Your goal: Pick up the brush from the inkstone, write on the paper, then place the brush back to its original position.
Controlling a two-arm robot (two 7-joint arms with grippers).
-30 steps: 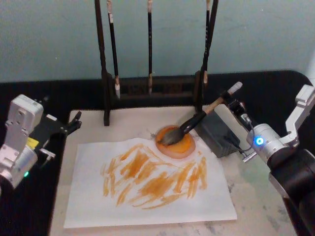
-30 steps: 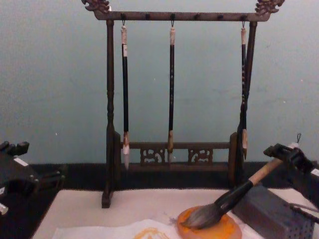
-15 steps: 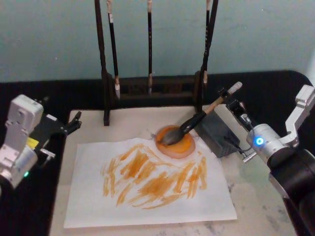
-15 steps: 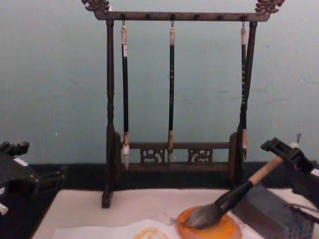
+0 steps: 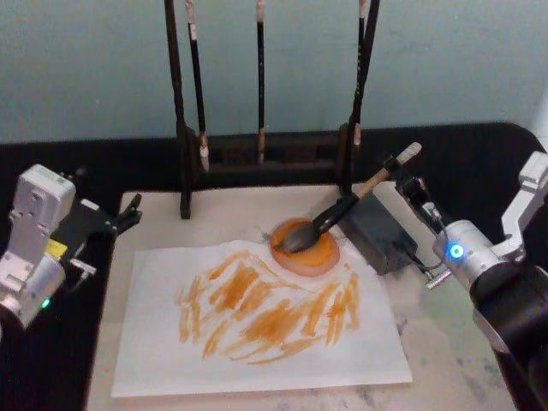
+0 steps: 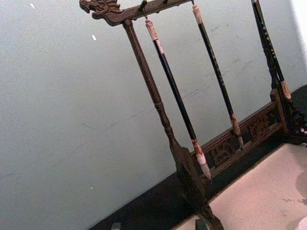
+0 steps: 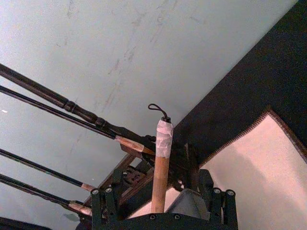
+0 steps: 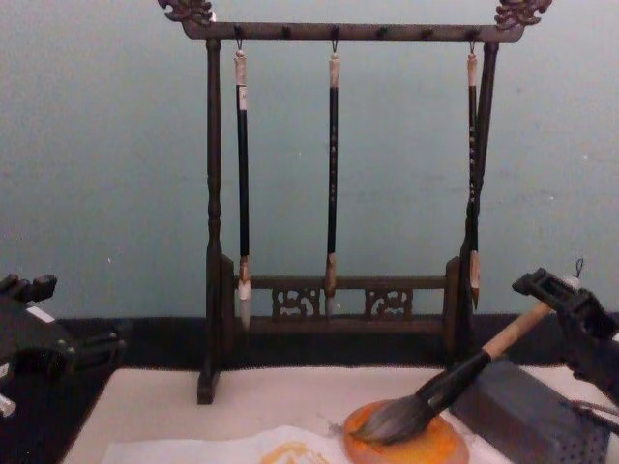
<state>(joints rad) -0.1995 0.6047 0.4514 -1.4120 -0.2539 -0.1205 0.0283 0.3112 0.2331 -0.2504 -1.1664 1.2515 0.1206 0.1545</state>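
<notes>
The brush [image 5: 342, 208] lies with its bushy bristles on the round orange inkstone [image 5: 321, 255]. Its tan handle slopes up over the grey block, and the white end cap [image 5: 409, 152] points to the back right. My right gripper [image 5: 411, 186] is open just behind the block, its fingers standing on both sides of the upper handle without touching it. The right wrist view shows the handle [image 7: 160, 172] in the middle of the wide gap. The paper [image 5: 257, 347] in front of the inkstone carries several orange strokes. My left gripper [image 5: 111, 221] is open and parked at the mat's left edge.
A dark wooden rack [image 5: 261, 154] with three thin hanging brushes stands along the back of the beige mat [image 5: 445, 342]. The grey perforated block [image 5: 381, 231] sits right of the inkstone. A black cloth covers the table around the mat.
My right gripper has drawn back a little to the right and toward me along the handle. The brush stays on the inkstone and block. The left arm has not moved.
</notes>
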